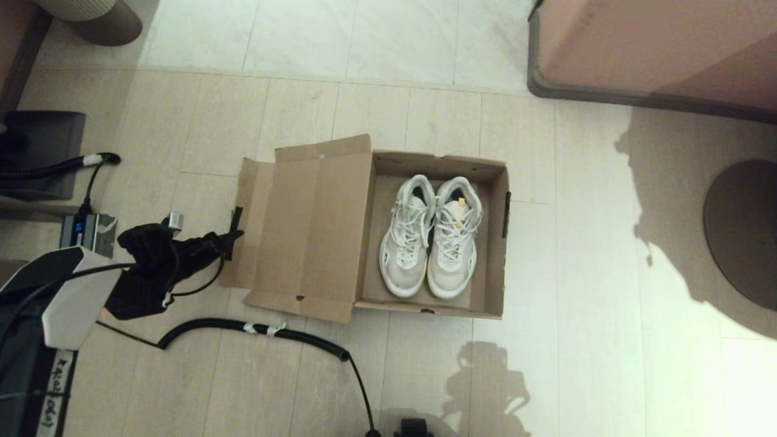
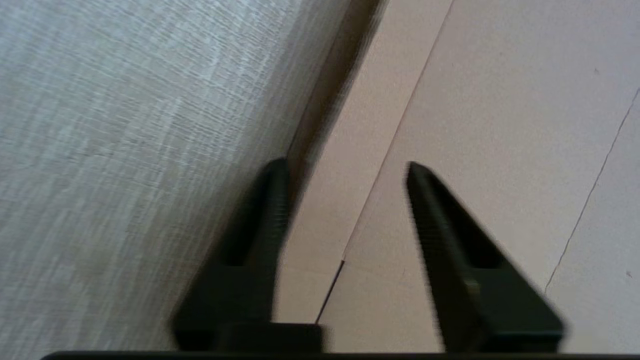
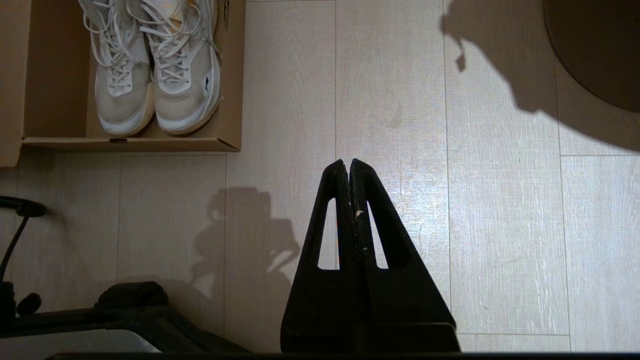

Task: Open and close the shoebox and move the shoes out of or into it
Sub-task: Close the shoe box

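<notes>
The brown cardboard shoebox [image 1: 495, 243] lies open on the floor, its hinged lid [image 1: 303, 230] folded out flat to the left. Two white lace-up shoes [image 1: 431, 233] sit side by side inside, toes toward me; the right one has a small yellow tag. My left gripper [image 1: 234, 233] is at the lid's outer left edge. In the left wrist view it [image 2: 347, 167] is open, the lid's edge flap [image 2: 330, 165] lying between its fingers. My right gripper [image 3: 348, 162] is shut and empty over bare floor, right of the shoebox [image 3: 220, 145] and shoes [image 3: 155, 65].
A black corrugated cable [image 1: 255, 331] runs across the floor in front of the lid. A pink-brown furniture block [image 1: 655, 48] stands at the back right and a round dark base [image 1: 743, 230] at the right. A power strip [image 1: 85, 230] lies at the left.
</notes>
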